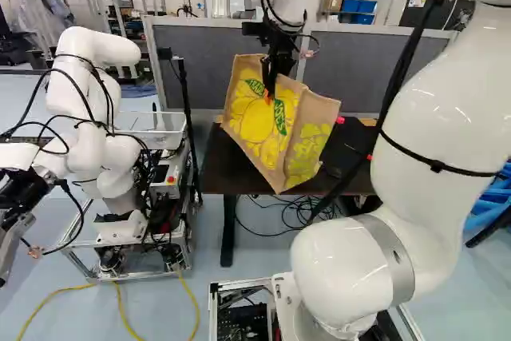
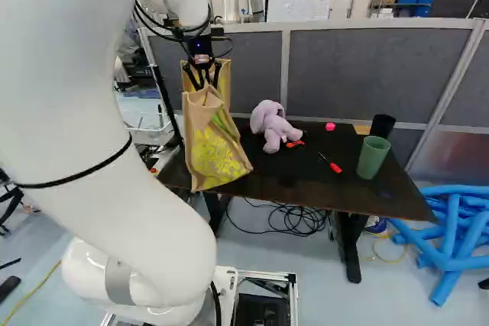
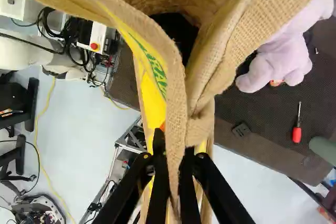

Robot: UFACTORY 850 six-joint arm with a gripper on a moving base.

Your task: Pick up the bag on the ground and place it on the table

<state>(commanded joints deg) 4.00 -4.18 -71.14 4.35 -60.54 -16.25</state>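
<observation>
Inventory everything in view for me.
bag: 1, tan and yellow, gripped
table: 1, dark brown, ahead
plush toy: 1, lilac, on table
screwdriver: 1, red-handled, on table
cup: 1, green, on table
cylinder: 1, black, behind cup
object: 1, pink, on table
tubes: several, blue, beside table
partitions: several, grey, behind table
cables: several, black, under table
another robot: 1, white, left base view's left
gripper: 1, black, shut on bag
arm: 1, white, holding bag
</observation>
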